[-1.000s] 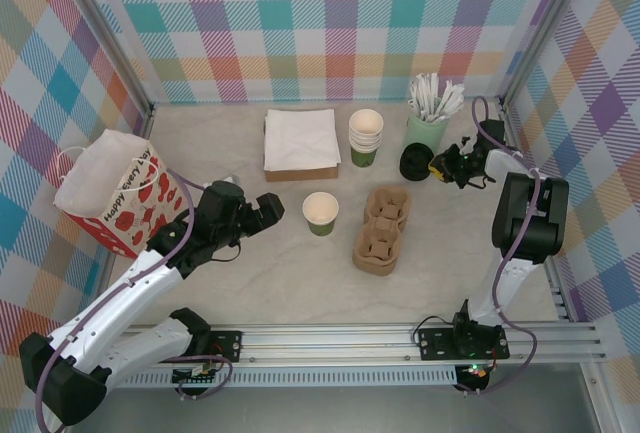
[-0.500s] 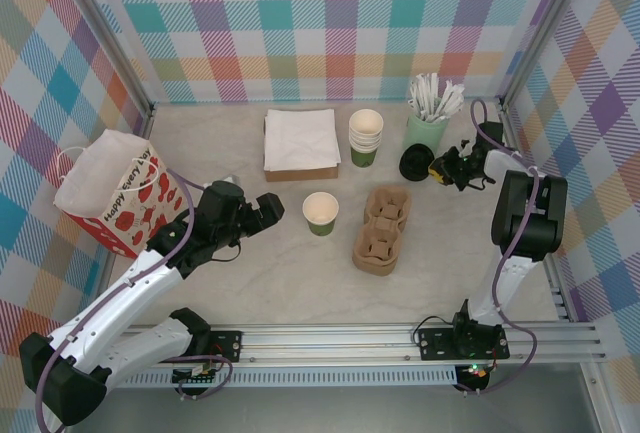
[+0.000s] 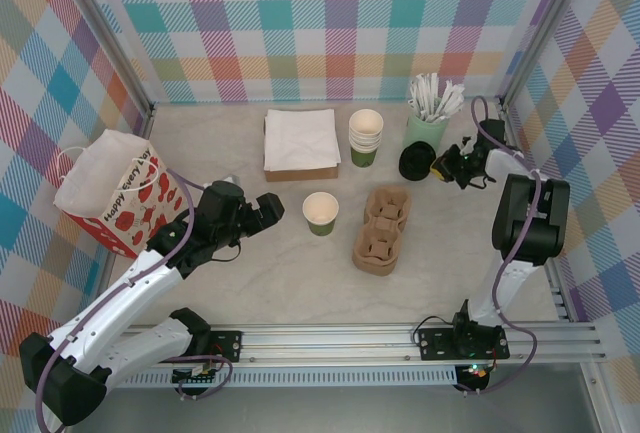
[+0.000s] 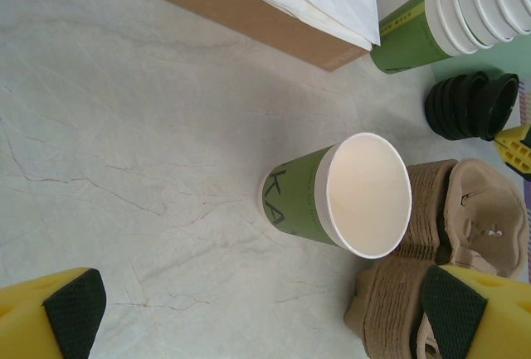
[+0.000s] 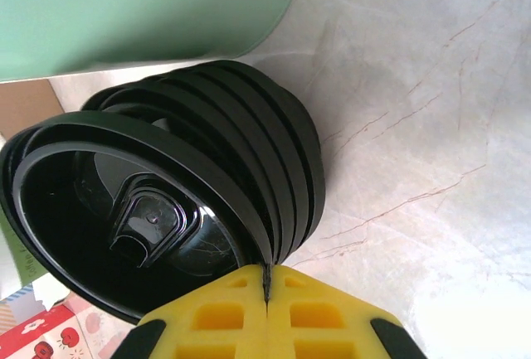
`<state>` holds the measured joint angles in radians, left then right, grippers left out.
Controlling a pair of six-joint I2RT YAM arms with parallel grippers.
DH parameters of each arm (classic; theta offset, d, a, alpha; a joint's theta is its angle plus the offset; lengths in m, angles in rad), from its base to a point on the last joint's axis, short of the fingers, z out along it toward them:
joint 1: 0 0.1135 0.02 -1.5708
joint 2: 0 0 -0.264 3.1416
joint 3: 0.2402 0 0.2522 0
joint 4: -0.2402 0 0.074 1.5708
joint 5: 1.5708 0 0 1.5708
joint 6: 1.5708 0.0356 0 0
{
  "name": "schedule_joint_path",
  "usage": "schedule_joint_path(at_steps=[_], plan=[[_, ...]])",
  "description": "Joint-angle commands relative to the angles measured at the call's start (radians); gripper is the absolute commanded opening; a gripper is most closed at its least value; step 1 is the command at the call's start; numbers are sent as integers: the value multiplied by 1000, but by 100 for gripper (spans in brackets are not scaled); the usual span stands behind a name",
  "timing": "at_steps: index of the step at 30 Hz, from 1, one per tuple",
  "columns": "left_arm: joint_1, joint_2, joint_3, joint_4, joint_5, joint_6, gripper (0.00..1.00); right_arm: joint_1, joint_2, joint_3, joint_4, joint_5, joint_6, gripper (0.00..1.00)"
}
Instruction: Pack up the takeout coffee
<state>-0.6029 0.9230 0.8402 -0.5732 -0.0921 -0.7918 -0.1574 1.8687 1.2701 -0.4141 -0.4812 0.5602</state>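
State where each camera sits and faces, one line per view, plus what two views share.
Top external: above and behind the arms, looking down on the table; left gripper and right gripper both show.
Left wrist: on the left arm, looking down at the open cup; its yellow fingers stand wide apart.
Right wrist: close against the stack of lids; its fingers pinch the rim of the front lid.
Shared: top external and left wrist both show the cup.

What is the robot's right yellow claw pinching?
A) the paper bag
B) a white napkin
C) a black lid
C: in the right wrist view, the right gripper is shut on the rim of the top black lid.
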Motion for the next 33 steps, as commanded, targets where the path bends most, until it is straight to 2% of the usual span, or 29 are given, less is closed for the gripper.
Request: schedule_joint_path(at_steps=[1, 13, 18, 25, 33], plan=[[-13, -2, 8, 6, -14, 19, 100, 2, -63, -1, -21, 1, -27, 0], [-13, 3, 14, 7, -5, 21, 100, -1, -54, -7, -30, -23, -42, 0], [-13, 6, 21, 34, 30, 31, 100, -1, -113, -48, -34, 8, -59, 0], [-13, 57, 57, 154, 194, 55, 99, -2, -241, -124, -59, -2, -80, 0], [-25, 226, 163, 371, 432, 26, 99, 1, -438, -233, -73, -103, -65, 0]])
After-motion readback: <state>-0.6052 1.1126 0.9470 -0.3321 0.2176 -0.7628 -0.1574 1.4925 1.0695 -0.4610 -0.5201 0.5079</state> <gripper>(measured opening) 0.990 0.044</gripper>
